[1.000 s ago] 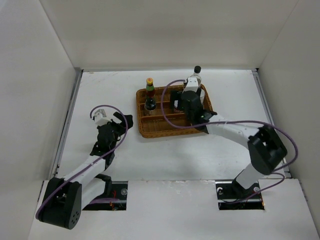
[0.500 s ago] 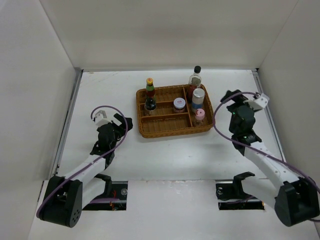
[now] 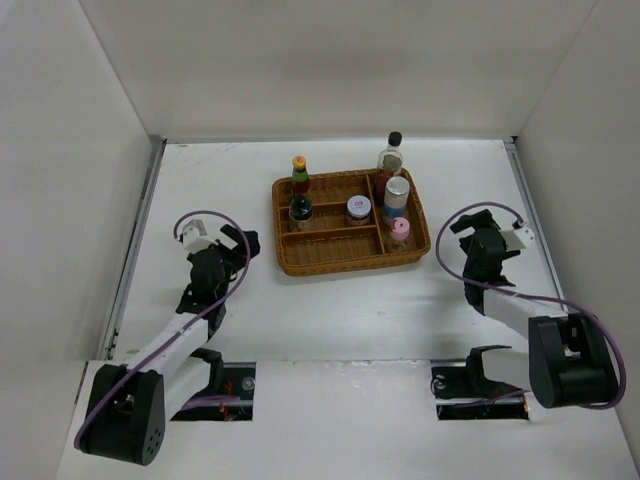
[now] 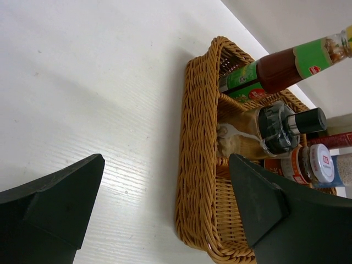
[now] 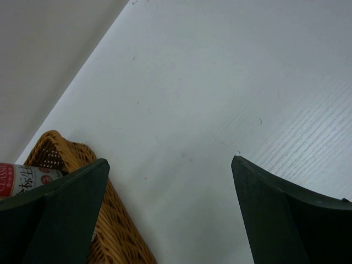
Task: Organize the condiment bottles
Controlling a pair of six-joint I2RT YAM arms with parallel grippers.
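All six condiment bottles stand in the wicker tray (image 3: pixel 345 266). The yellow-red-capped bottle (image 3: pixel 299 172) and small black-capped bottle (image 3: pixel 299 208) are in the left compartment. The short silver-lidded jar (image 3: pixel 358 209) is in the middle. The tall dark-sauce bottle (image 3: pixel 392 155), blue-label jar (image 3: pixel 397 195) and pink-capped shaker (image 3: pixel 399 232) are on the right. My left gripper (image 3: pixel 237 243) is open and empty left of the tray. My right gripper (image 3: pixel 462 222) is open and empty to its right. The left wrist view shows the open gripper (image 4: pixel 166 159) facing the tray's side (image 4: pixel 198 137).
White walls close in the table on three sides. In the right wrist view the open gripper (image 5: pixel 170 160) faces bare white table, with the tray's corner (image 5: pixel 110 220) and a red-and-white label (image 5: pixel 22 179) at the lower left.
My right arm has left the tray's right compartment and swung back to the right, empty. The bottles it covered now show. My left arm has shifted only slightly.
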